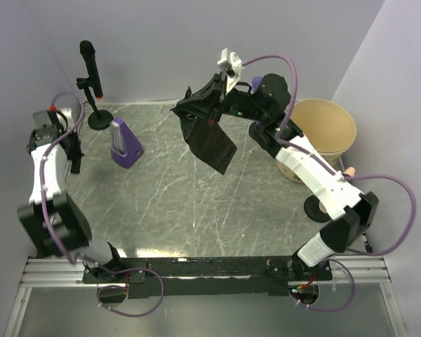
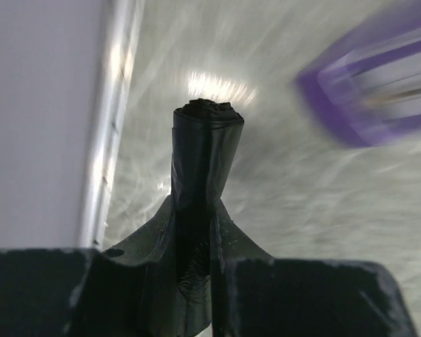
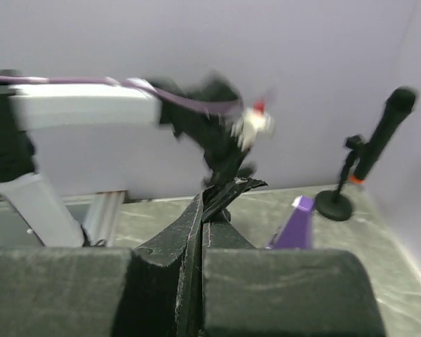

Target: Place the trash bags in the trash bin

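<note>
Inspection from the remote station, working left to right: the task is under way, and as far as I can see no bag has been delivered. At the far left of the table (image 1: 196,210), the left gripper (image 2: 196,270) is clamped on a rolled trash bag (image 2: 203,161). Its fingers pinch the upper end of a tight black roll, which stands out clear above the marble surface and touches nothing else. Just right of it a purple object (image 1: 125,144) stands upright on the table, with a microphone (image 1: 90,67) on its stand at the far left behind it. Neither belongs to the task and neither is being touched. At the far middle, the right gripper (image 3: 202,246) is closed tight on a hanging trash bag (image 1: 212,144). The film is nipped between the fingers and the rest hangs loose and opened out, well above the table. At the far right stands the trash bin (image 1: 333,126), upright, with the right arm crossing in front of its near-left side. The part of its pale interior that I can see holds no black film, but I cannot vouch for the part the arm hides. My assessment is that both bags are picked up and secured and neither is over the bin. The hanging one is well left of the rim and the rolled one is at the opposite side of the table, so two carries and two releases remain.
</note>
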You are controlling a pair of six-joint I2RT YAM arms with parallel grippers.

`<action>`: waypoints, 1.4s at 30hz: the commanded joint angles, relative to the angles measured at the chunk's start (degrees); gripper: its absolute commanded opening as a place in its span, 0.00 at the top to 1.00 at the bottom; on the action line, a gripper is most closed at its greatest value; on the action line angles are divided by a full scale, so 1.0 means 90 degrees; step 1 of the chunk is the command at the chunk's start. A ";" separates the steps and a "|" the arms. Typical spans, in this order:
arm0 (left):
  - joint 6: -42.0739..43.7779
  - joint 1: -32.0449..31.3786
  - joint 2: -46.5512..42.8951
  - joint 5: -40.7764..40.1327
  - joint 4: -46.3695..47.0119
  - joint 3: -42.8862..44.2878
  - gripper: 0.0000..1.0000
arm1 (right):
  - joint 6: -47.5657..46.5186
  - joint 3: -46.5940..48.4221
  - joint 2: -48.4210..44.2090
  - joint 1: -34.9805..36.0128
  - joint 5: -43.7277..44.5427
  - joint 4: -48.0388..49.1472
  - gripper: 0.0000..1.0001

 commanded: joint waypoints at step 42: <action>-0.0988 -0.3964 -0.1597 0.5118 0.4611 -0.1960 0.02 | -0.1932 0.2386 -0.0081 0.0718 0.3209 -0.1013 1.00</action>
